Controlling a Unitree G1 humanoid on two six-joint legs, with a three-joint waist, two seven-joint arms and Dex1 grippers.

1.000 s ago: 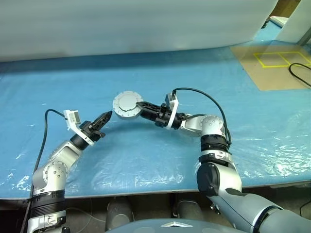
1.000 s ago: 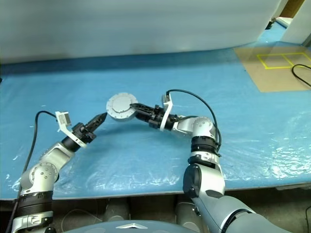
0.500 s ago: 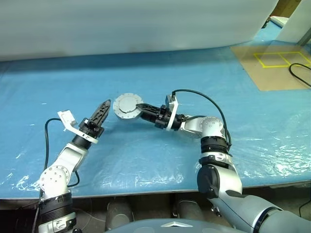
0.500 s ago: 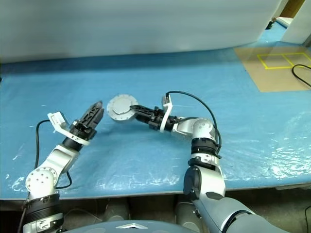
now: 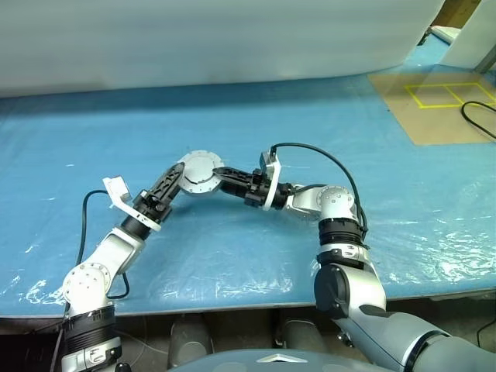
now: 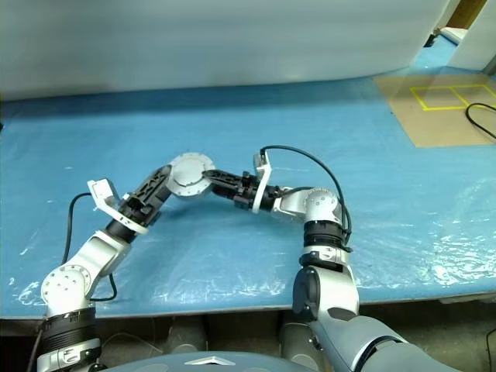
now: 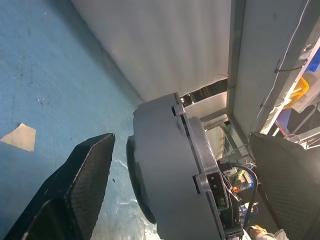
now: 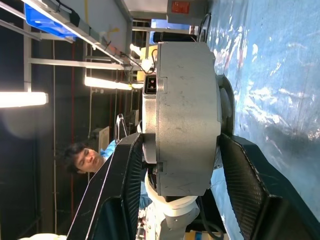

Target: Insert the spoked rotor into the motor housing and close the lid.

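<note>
The motor housing [image 5: 200, 171] is a thick round silvery body held above the blue table, its flat grey face towards me, so the windings are hidden. My right gripper [image 5: 221, 172] reaches in from the right and is shut on its rim; its black fingers [image 8: 125, 190] clamp both flat sides of the housing [image 8: 187, 115]. From the left, my left gripper [image 5: 178, 173] stands open, one finger [image 7: 75, 190] on each side of the housing [image 7: 170, 165], and a gap shows. I cannot tell whether the flat face is the lid. The spoked rotor is out of view.
A blue plastic sheet [image 5: 232, 256] covers the table. At the far right lies a brown board [image 5: 434, 108] with a yellow taped square, with a black cable [image 5: 477, 116] beside it. A white wall runs along the back. A person [image 8: 82, 155] appears beyond the housing.
My left gripper has opened, rolled over and moved in to the right, from shut beside the housing to jaws astride its left edge. The right gripper kept its hold.
</note>
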